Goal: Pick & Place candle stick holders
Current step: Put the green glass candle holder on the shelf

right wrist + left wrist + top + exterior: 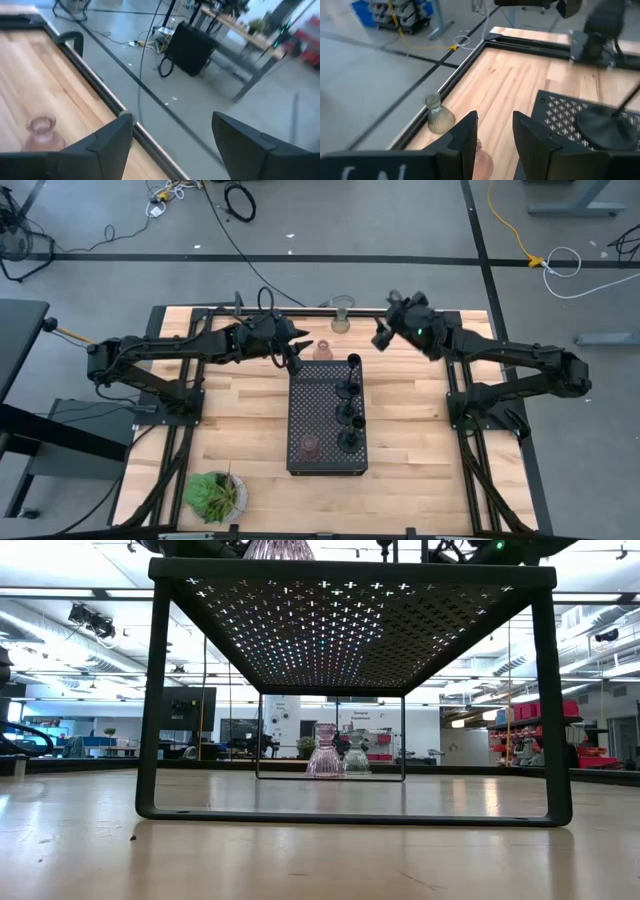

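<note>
We look down on a wooden table [240,415] with a black perforated tray [320,405] at its middle, and we place everything by that tray. Three slim black holders [349,412] stand in a row along the tray's right edge, and a brownish squat holder [311,447] sits on the tray near its front left corner. Just beyond the tray's far edge, on the bare wood, stands a pinkish squat holder [323,350], and farther back near the table's far rim stands a pale olive squat holder [342,322]. The left gripper [297,346] hovers just beside the pinkish holder, over the tray's far left corner; its fingers [465,142] are parted, holding nothing, with the pinkish holder showing between them below. The right gripper [381,333] hangs beyond the tray's far right corner, its fingers [107,145] spread wide and empty
</note>
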You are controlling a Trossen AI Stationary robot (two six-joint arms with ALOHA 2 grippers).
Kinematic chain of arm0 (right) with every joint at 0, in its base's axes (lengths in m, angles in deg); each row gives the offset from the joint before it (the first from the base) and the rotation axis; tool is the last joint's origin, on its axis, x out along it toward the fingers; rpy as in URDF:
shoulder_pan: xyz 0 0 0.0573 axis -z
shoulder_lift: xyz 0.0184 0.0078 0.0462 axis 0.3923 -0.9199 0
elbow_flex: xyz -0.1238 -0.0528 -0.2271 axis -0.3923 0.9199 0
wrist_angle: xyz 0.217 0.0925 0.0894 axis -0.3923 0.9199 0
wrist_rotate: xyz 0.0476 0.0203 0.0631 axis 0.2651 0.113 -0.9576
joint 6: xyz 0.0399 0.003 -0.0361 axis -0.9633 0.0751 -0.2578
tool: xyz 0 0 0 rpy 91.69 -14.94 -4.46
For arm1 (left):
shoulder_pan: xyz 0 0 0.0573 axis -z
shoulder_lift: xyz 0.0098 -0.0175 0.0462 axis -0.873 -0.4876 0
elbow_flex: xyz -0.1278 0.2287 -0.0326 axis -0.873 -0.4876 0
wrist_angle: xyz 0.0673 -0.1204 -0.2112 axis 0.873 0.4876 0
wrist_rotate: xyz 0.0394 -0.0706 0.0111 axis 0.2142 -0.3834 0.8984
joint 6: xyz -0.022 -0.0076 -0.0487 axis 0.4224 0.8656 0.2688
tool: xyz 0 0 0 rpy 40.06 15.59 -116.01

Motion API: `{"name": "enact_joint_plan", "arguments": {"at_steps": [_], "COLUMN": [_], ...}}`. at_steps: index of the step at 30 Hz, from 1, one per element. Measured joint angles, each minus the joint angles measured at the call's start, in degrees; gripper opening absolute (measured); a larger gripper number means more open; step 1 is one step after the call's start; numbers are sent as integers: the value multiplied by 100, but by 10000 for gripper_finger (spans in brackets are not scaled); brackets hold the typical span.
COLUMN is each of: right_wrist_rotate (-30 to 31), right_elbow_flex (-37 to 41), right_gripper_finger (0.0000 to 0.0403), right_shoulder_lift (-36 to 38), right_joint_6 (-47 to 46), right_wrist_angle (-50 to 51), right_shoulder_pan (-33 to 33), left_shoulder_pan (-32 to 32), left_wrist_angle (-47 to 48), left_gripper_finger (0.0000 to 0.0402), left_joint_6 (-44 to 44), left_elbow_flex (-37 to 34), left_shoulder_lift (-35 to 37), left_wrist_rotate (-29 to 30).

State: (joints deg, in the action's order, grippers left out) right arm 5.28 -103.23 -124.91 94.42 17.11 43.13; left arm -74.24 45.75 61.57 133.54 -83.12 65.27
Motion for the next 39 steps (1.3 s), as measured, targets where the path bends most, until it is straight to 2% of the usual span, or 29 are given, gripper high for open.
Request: {"name": "enact_joint_plan", "arguments": {"at_steps": [3, 6, 9, 15, 26, 31, 39], "right_wrist_rotate": [-756, -1793, -2382, -2541, -2349, -2629, -2287], "right_elbow_flex": [0, 0, 0, 0, 0, 0, 0], "right_gripper_finger": [272, 272, 272, 272, 272, 272, 272], "right_shoulder_lift": [-2, -107, -349, -1216, -2732, -3074, -3115], "right_joint_6": [-765, -1852, -2218, -1985, -2605, -2845, -2788], "right_wrist_angle": [210, 329, 246, -463, -1838, -2263, -2350], "right_shoulder_pan": [498, 869, 993, 1021, 1071, 1048, 1127], "left_shoulder_pan": [-74, -186, -273, -377, -615, -641, -635], "left_wrist_angle": [25, 43, 39, 17, 31, 33, 33], "left_gripper_finger": [129, 129, 128, 128, 128, 128, 128], "left_joint_6": [629, 1422, 1917, 1971, 1671, 1698, 1700], "left_elbow_flex": [0, 0, 0, 0, 0, 0, 0], "left_shoulder_lift": [0, -1, -4, -7, -9, -9, -13], "left_wrist_rotate": [193, 344, 382, 411, 373, 372, 151]}}
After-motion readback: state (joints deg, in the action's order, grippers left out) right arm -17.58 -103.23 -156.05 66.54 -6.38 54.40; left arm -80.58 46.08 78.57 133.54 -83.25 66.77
